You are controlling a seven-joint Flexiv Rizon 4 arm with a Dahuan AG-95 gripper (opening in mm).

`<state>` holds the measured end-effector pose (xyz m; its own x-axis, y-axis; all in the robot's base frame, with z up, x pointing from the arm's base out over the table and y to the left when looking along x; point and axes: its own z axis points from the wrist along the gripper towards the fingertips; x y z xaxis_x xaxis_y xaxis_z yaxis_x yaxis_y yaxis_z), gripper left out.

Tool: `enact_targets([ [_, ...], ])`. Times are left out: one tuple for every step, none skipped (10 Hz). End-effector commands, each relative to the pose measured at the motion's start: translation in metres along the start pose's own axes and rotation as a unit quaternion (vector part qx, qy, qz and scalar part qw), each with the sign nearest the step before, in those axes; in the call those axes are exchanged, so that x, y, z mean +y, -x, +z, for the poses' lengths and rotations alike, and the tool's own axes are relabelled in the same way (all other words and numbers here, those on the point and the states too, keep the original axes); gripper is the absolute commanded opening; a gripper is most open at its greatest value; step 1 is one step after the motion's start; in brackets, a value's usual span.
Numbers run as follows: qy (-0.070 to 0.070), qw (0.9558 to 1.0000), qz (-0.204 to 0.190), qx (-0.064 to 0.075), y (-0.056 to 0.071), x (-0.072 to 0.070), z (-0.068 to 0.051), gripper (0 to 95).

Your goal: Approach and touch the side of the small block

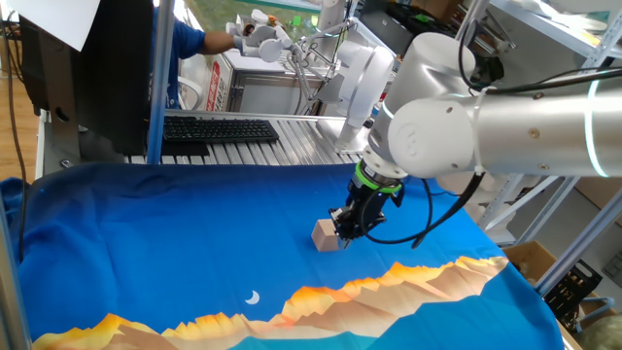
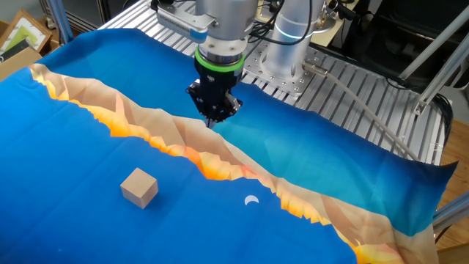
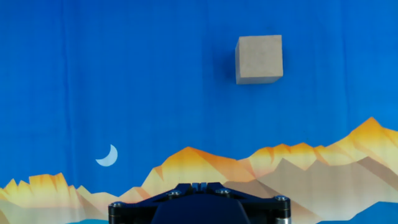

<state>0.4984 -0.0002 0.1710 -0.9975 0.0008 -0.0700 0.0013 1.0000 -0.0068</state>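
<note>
The small block (image 2: 138,187) is a plain tan wooden cube on the blue cloth; it also shows in both fixed views (image 1: 328,234) and in the hand view (image 3: 259,58). My gripper (image 2: 213,119) hangs above the orange mountain print of the cloth, well apart from the block. In one fixed view the gripper (image 1: 346,231) looks close beside the block, but the other fixed view shows a clear gap. In the hand view the fingertips (image 3: 199,185) sit together at the bottom edge, holding nothing. The block lies ahead and to the right there.
The blue cloth (image 2: 88,169) with an orange mountain print and a small white crescent moon (image 2: 251,199) covers the table. A keyboard (image 1: 219,128) and a monitor stand at the back. A metal slatted surface (image 2: 352,95) lies beyond the cloth.
</note>
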Motion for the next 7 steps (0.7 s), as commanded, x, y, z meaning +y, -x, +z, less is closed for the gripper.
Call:
enact_targets([
  [0.000,1.0000,0.000,0.007,0.000,0.000,-0.001,0.0],
  [-0.001,1.0000,0.004,0.008,0.001,0.000,-0.001,0.0],
  [0.001,0.9999,0.009,0.009,0.007,0.000,-0.001,0.0],
  [0.000,0.9999,0.005,0.015,0.017,0.000,-0.002,0.0],
  [0.000,0.9999,0.000,0.017,0.028,-0.002,-0.004,0.0],
  [-0.002,0.9998,-0.005,0.017,0.040,-0.004,-0.005,0.0],
  [-0.005,0.9998,-0.010,0.017,0.053,-0.008,-0.006,0.0],
])
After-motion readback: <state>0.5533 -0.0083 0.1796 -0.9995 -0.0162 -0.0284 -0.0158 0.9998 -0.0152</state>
